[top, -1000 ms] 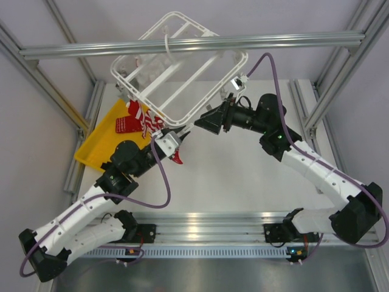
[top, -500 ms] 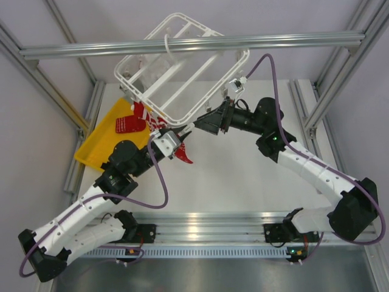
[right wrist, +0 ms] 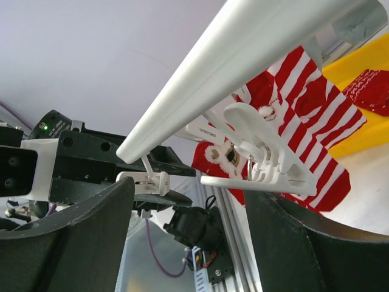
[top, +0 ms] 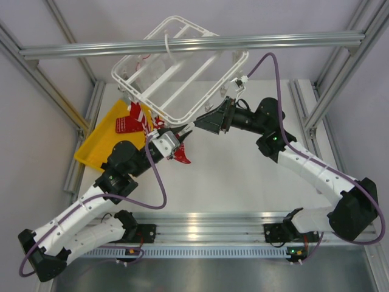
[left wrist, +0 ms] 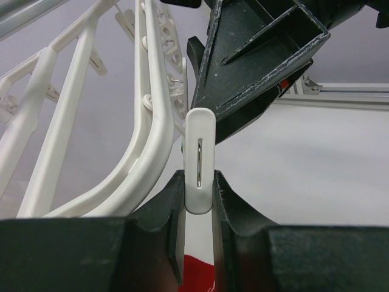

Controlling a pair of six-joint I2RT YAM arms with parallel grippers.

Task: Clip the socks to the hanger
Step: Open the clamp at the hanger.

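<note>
1. Since a second ago, the right end effector (top: pixel 205 123) is sitting slightly nearer the left end effector (left wrist: pixel 198 185), and the hanger (left wrist: pixel 150 109) is swaying a little on its hook.
2. The left end effector is clenching a white clip (left wrist: pixel 199 152) at the hanger's near edge. Red fabric is showing between its fingers below the clip, but whether it is already in the clip's mouth cannot be told.
3. That red sock (top: pixel 182 157) is dangling just under the left end effector, above the desk (top: pixel 243 182).
4. The right end effector is standing released, with its fingers spread wide just beside the hanger's corner (right wrist: pixel 243 55) and gripping nothing.
5. To do this step well, the left grip should probably be holding steady on the clip while the right one is bracing the frame, since the hanger is hanging free and tilting.
6. Letting go slowly and only once fabric is sitting deep in the clip seems wise.
7. More socks (top: pixel 129 123) are waiting in the yellow tray (top: pixel 97 143), far left.
</note>
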